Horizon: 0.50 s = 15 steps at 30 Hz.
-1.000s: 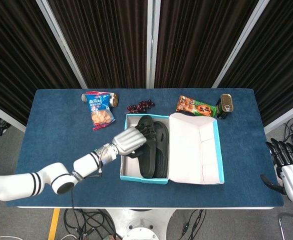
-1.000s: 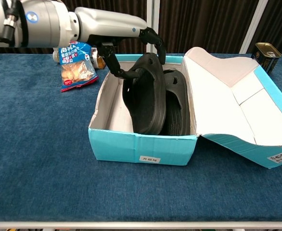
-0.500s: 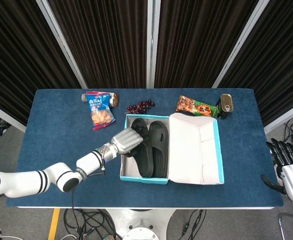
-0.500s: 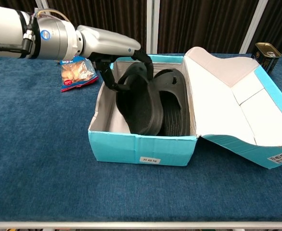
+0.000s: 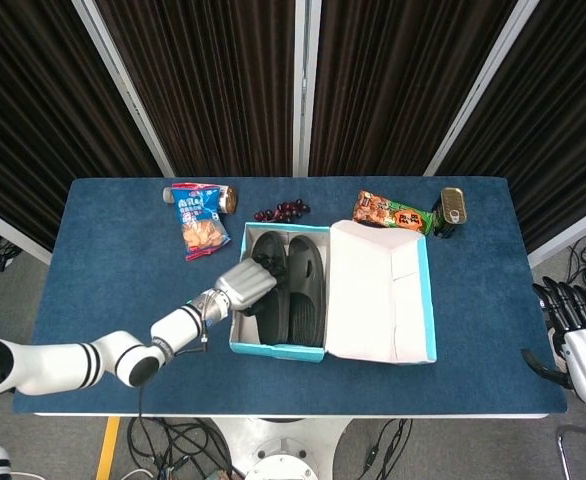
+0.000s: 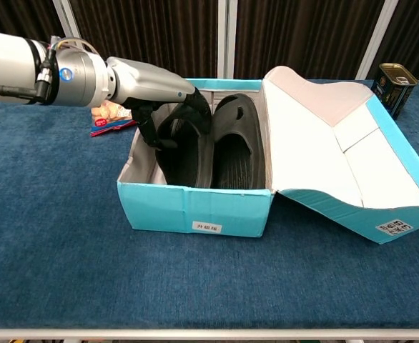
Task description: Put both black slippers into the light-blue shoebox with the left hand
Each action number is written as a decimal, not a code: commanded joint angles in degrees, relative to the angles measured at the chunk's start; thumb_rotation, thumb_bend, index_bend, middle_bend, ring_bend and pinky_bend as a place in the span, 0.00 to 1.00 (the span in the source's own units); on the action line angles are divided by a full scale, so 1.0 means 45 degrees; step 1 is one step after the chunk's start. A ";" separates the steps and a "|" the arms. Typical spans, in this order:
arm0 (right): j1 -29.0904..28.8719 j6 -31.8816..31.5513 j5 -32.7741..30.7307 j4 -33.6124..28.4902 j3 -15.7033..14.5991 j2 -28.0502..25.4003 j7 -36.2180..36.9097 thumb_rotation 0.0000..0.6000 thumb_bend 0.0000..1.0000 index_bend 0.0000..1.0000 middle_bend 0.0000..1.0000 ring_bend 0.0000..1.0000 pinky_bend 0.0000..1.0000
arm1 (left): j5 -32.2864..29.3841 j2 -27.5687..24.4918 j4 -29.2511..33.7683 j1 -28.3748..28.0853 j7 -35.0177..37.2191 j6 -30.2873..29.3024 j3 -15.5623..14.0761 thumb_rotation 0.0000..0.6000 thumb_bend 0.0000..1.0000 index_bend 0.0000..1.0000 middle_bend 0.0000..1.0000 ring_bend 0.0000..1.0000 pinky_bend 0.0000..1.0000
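The left robot hand (image 6: pixel 168 107) reaches over the left wall of the light-blue shoebox (image 6: pixel 195 211) and its fingers (image 6: pixel 199 111) are curled around the strap of the left black slipper (image 6: pixel 184 153), so it grips this slipper. The slipper lies inside the box, directly under the hand, along the left wall. In the head view the same hand (image 5: pixel 246 282) covers the middle part of that slipper (image 5: pixel 264 290).

Behind the left robot hand, further from the robot, a blue snack bag (image 5: pixel 199 218) lies on the blue worktop (image 5: pixel 113 260). A small dark jar (image 5: pixel 226 198) is just beside the bag, and a bunch of dark grapes (image 5: pixel 281 211) lies near the back edge of the box.

Just to the right of the hand, the second black slipper (image 6: pixel 234 146) lies flat in the box with its sole down, touching the first one side by side. Further right, the lid (image 6: pixel 338 157) of the box is open and leans outward, its white inside facing up.

Behind the lid, well apart from the left hand, there is an orange snack packet (image 5: pixel 385 213) and next to it a tin can (image 6: pixel 397 82) with a gold top.

The right robot hand (image 5: pixel 573 325) is at the far right, off the worktop's edge. Its fingers are spread and it holds nothing.
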State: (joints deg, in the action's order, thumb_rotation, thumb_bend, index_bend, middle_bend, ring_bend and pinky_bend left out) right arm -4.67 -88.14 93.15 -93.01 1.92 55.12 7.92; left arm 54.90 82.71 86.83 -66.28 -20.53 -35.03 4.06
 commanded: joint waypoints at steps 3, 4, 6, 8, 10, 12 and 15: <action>0.0037 -0.0051 0.0006 -0.0003 -0.0010 -0.0036 0.0016 1.00 0.13 0.00 0.04 0.00 0.00 | 0.0490 -0.0590 0.1043 0.0617 0.1208 -0.0924 0.0604 1.00 0.39 0.25 0.14 0.00 0.11; 0.0052 -0.0065 -0.0005 0.0005 -0.0012 -0.0044 0.0042 1.00 0.13 0.00 0.04 0.00 0.00 | 0.0816 -0.0855 0.1367 0.0915 0.1769 -0.1217 0.0782 1.00 0.39 0.25 0.14 0.00 0.11; 0.0069 -0.0068 -0.0034 0.0052 -0.0017 -0.0041 0.0125 1.00 0.13 0.00 0.04 0.00 0.00 | 0.1481 -0.1393 0.1837 0.1564 0.2845 -0.1841 0.1006 1.00 0.39 0.25 0.14 0.00 0.11; 0.0063 -0.0022 -0.0077 0.0116 -0.0019 -0.0029 0.0227 1.00 0.13 0.00 0.04 0.00 0.00 | 0.1980 -0.1905 0.2059 0.2193 0.3582 -0.2523 0.1060 1.00 0.38 0.24 0.14 0.00 0.12; 0.0030 0.0096 -0.0137 0.0228 -0.0031 0.0005 0.0398 1.00 0.13 0.00 0.04 0.00 0.00 | 0.2362 -0.2396 0.2135 0.3056 0.4208 -0.3585 0.1007 1.00 0.37 0.23 0.14 0.00 0.12; -0.0029 0.0284 -0.0199 0.0363 -0.0063 0.0053 0.0712 1.00 0.13 0.00 0.04 0.00 0.00 | 0.2366 -0.2736 0.2002 0.4014 0.4538 -0.4832 0.0917 1.00 0.37 0.23 0.14 0.00 0.12; -0.0118 0.0545 -0.0315 0.0593 -0.0082 0.0144 0.1130 1.00 0.13 0.00 0.04 0.00 0.00 | 0.2059 -0.3018 0.1689 0.5231 0.4385 -0.6350 0.0674 1.00 0.36 0.23 0.14 0.00 0.12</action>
State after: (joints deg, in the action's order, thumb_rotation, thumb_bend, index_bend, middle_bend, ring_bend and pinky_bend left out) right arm -4.92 -86.35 92.09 -90.96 1.64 55.48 12.19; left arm 63.79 72.18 94.88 -49.43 -2.52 -56.02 7.73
